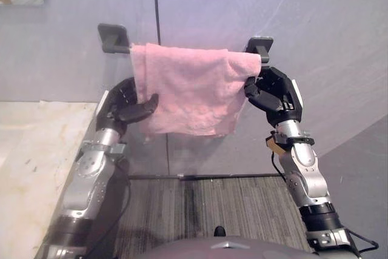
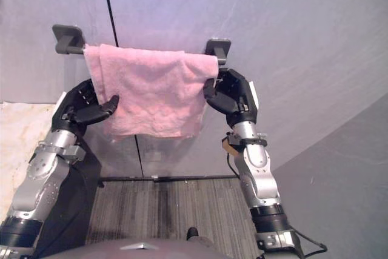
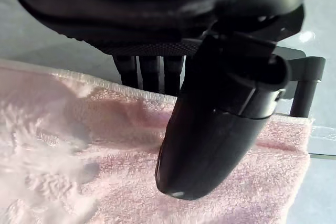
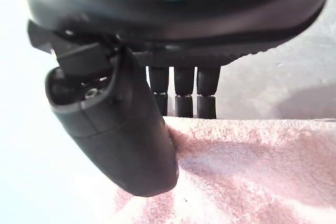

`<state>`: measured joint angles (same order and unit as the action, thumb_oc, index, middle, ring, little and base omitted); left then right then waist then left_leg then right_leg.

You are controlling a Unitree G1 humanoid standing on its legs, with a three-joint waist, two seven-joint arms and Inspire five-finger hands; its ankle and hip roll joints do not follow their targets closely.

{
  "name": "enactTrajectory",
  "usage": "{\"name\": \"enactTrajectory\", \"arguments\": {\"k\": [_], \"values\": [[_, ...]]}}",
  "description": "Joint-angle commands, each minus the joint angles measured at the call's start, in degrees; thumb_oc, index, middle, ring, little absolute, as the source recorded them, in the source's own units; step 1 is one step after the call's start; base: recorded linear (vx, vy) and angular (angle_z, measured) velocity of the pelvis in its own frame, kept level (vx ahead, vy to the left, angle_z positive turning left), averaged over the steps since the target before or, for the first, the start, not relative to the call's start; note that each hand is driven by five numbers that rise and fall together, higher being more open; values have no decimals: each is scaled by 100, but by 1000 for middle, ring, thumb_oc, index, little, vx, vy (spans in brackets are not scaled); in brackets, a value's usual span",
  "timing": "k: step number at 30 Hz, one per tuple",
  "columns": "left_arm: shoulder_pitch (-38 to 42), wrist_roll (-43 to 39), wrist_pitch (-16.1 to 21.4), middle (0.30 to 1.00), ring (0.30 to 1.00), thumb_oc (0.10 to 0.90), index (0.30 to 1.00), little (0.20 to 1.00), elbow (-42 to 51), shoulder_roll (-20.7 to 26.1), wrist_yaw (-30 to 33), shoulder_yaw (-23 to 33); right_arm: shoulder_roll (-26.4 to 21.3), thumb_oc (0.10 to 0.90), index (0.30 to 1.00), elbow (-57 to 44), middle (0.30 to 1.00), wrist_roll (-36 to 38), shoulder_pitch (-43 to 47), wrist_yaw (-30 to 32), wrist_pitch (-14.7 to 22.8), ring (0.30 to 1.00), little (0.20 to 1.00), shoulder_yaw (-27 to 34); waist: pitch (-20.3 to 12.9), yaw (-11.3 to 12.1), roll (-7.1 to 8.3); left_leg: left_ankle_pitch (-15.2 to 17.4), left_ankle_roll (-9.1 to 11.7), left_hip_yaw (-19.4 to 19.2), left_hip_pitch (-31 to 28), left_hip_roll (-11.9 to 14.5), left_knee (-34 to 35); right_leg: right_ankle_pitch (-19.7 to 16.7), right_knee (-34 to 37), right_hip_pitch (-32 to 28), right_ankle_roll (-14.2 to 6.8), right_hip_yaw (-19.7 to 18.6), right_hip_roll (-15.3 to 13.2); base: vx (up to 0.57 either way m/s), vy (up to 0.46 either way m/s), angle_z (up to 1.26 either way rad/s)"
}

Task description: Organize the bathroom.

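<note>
A pink towel [image 1: 188, 89] hangs folded over a dark rail [image 1: 239, 50] fixed to the grey wall [image 1: 327, 40], spread across nearly the whole rail. The left hand [image 1: 124, 106] pinches the towel's left edge, thumb in front, fingers behind. The right hand [image 1: 274, 93] pinches its upper right corner at the rail's right end.

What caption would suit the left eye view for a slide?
Both hands, left hand and right hand, pinch the side edges of a pink towel draped over a dark wall rail.
</note>
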<state>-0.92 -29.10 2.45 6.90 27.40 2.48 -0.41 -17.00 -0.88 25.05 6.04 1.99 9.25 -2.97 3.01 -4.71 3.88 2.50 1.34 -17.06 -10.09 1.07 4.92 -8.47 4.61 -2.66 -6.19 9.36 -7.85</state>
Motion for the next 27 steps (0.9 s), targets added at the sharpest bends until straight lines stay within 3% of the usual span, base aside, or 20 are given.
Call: {"name": "enactTrajectory", "arguments": {"k": [1, 7, 15, 20, 27], "values": [[825, -145, 729, 900, 900, 800, 900, 900, 178, 14, -78, 103, -259, 400, 300, 517, 300, -262, -845, 129, -190, 300, 300, -54, -54, -216, -386, -19, -215, -135, 120, -35, 8, 495, -537, 47, -437, 211, -65, 0, 0, 0], [1040, -342, 688, 900, 900, 800, 900, 900, 294, 215, -212, 86, -274, 400, 300, 514, 300, -293, -865, 49, -258, 300, 300, -100, -78, -262, -409, -14, -221, -165, 110, -40, 8, 484, -532, 53, -452, 181, -72, 0, 0, 0], [1147, -327, 748, 900, 900, 800, 900, 900, 505, 477, 100, 328, -260, 400, 300, 496, 300, -350, -926, 15, -294, 300, 300, -105, -112, -255, -437, -1, -219, -151, 114, -59, 8, 514, -495, 40, -455, 192, -74, 0, 0, 0], [812, -186, 898, 900, 900, 800, 900, 900, 683, 339, 339, 688, -229, 400, 300, 392, 300, -377, -970, 48, -392, 300, 300, -33, -91, -173, -418, 4, -217, -84, 128, -70, 8, 564, -503, 18, -428, 227, -67, 0, 0, 0], [647, -19, 970, 900, 900, 800, 900, 900, 912, 118, 420, 762, -176, 400, 300, 393, 300, -376, -1007, 67, -395, 300, 300, -21, -68, -98, -360, 4, -209, -25, 137, -70, 8, 561, -524, 3, -432, 310, -98, 0, 0, 0]]}}
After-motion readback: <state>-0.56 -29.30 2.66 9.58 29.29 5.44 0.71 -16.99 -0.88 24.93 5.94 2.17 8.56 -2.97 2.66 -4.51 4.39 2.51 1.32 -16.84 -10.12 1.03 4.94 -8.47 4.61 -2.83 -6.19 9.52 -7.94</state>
